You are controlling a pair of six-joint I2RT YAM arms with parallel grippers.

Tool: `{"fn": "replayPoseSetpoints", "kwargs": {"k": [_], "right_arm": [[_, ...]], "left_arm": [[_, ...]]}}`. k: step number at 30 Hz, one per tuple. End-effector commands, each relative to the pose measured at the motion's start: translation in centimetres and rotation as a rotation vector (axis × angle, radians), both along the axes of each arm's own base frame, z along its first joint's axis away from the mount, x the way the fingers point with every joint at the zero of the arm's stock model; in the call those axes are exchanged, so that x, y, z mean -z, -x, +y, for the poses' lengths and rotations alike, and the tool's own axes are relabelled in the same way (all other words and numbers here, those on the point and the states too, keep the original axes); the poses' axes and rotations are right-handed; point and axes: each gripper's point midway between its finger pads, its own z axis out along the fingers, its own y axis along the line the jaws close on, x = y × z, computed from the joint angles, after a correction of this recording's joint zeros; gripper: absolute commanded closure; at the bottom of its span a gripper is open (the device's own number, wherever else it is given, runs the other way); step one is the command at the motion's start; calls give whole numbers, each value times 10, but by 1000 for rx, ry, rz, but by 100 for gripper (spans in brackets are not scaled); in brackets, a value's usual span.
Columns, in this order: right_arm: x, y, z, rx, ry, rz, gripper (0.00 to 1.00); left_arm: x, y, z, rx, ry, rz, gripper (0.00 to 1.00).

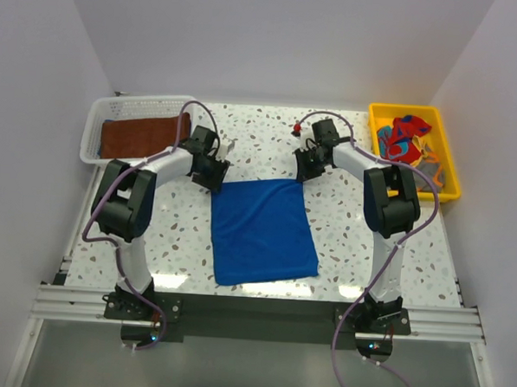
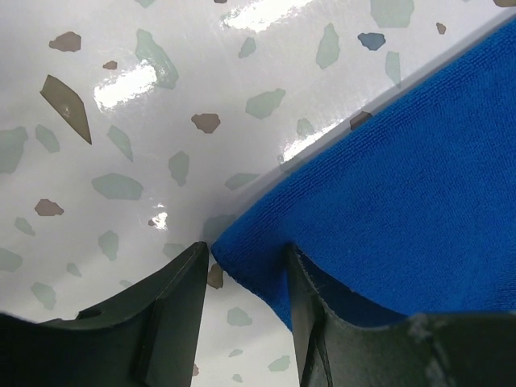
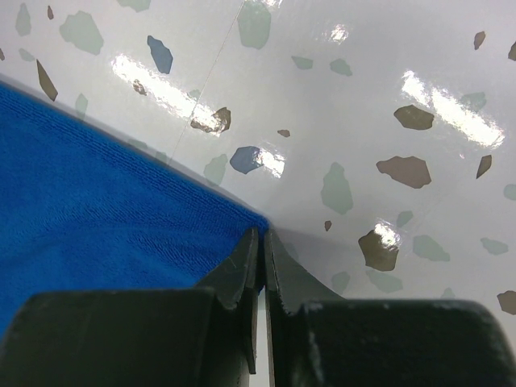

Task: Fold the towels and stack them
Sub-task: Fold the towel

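We have the blue towel (image 1: 263, 233) spread flat in the middle of the counter (image 1: 343, 241). Its long axis runs from the far side towards the arm bases, skewed a little so the near end drifts right. The move ahead turns on its far edge, which spans the gap between the two arms with one tool at each end.

The left tool (image 1: 213, 175) sits at the far-left corner. In its wrist view the fingers (image 2: 173, 318) stand apart with the corner of the cloth in the gap between them, so we read it as open and not yet pinching. The right tool (image 1: 307, 168) is at the far-right corner. In its own view the jaws are closed tight, the tips meeting right on the point of the cloth. We judge the corner is nipped there, though the cloth is too thin to show between the tips.

Each arm is nearer its own corner, and the body of the towel lies from both tools back towards the bases. We judge the fold would carry the far edge along the long axis onto the near edge, once the left side has a hold.

A brown towel (image 1: 144, 135) lies in the white basket (image 1: 93, 128) at far left. More towels (image 1: 405, 136), red, blue and orange, are heaped in the yellow tray (image 1: 451, 165) at far right.
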Motion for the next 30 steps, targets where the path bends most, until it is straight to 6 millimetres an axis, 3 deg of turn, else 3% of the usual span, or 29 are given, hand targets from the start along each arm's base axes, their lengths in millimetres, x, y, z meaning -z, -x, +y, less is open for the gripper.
{"fn": "replayPoseSetpoints", "kwargs": {"k": [1, 10, 15, 17, 18, 20, 23, 24, 26, 27, 30], "right_arm": [[14, 20, -9, -13, 44, 61, 98], [16, 21, -7, -26, 36, 69, 99], [18, 23, -9, -31, 45, 74, 100], [16, 21, -9, -31, 46, 69, 100], [13, 20, -8, -30, 43, 62, 100], [6, 15, -7, -22, 38, 45, 100], [-21, 2, -5, 0, 27, -21, 100], [-38, -4, -5, 11, 26, -66, 100], [-69, -17, -6, 42, 17, -140, 100], [-98, -23, -8, 59, 11, -211, 100], [-140, -33, -15, 100, 16, -338, 100]], "left_arm": [[5, -6, 3, -6, -2, 4, 52], [17, -12, 5, -6, -22, 14, 54], [24, -9, 12, -9, -42, 40, 78], [28, -4, 15, -8, -51, 57, 80], [27, -3, 14, -5, -46, 58, 90], [27, 0, 14, 2, -43, 63, 99], [10, -7, 14, 2, -41, 29, 100], [3, -11, 14, -1, -44, 6, 100], [-28, -26, 16, -13, -50, -74, 100], [-40, -31, 16, -23, -48, -108, 100], [-93, -50, 15, -40, -26, -253, 100]]}}
